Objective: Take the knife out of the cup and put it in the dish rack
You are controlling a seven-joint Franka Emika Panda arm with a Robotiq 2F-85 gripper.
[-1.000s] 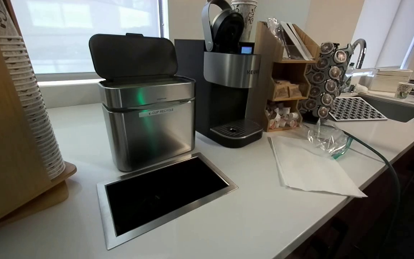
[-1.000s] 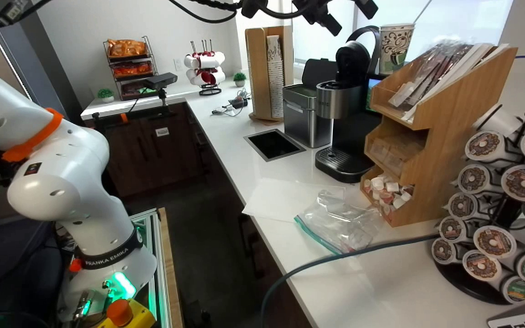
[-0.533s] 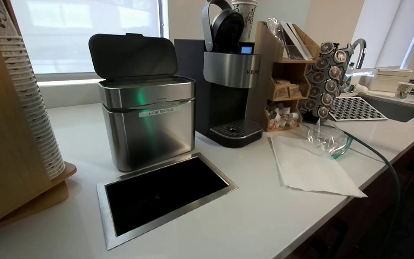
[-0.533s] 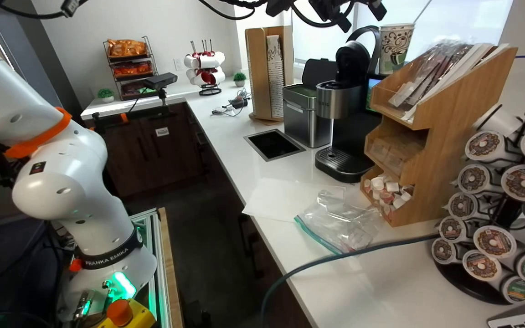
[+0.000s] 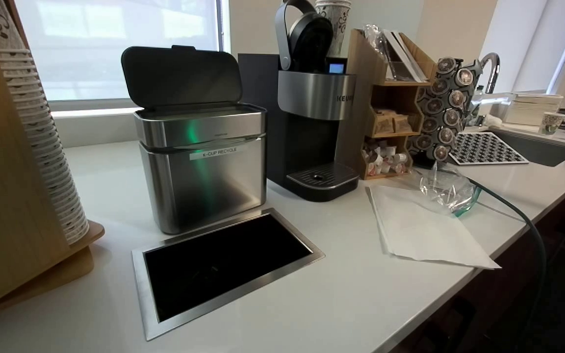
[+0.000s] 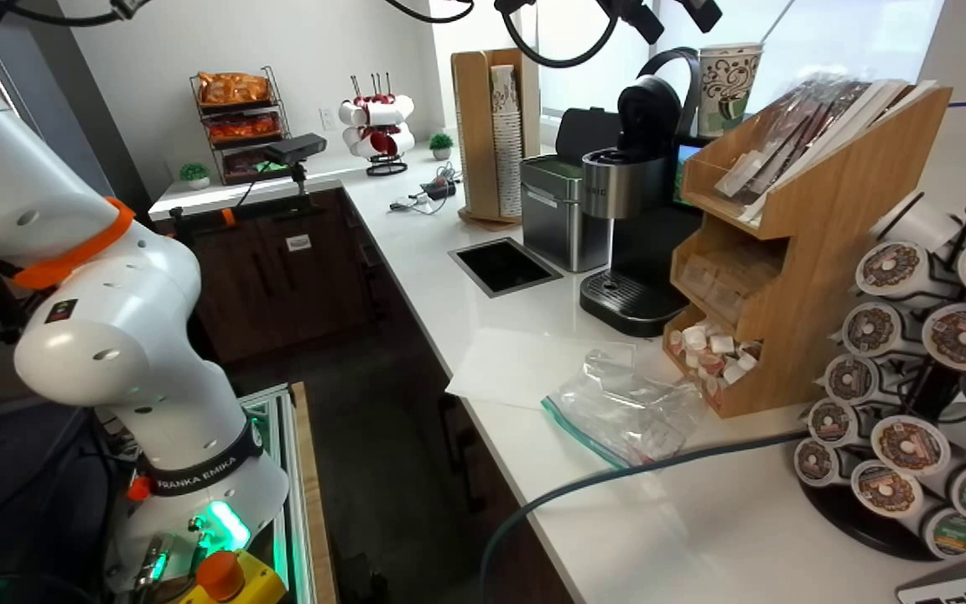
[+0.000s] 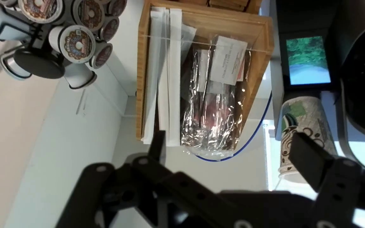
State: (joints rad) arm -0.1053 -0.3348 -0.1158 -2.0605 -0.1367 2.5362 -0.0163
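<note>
Cup [image 6: 730,88] stands between coffee-maker handle [image 5: 283,41] and wooden organizer [image 6: 835,243]

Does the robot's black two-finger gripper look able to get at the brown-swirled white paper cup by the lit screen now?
Probably not without shifting: in the wrist view the gripper is open, but one finger covers part of the cup, so its alignment seems off.

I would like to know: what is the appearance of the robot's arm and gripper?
The arm is white, with smooth, rounded segments, an orange band and, low down, a black collar lettered FRANKA EMIKA above a glowing green light. The gripper is black, with jointed links and flat, blocky fingertips. An exterior view also shows black cables.
</note>
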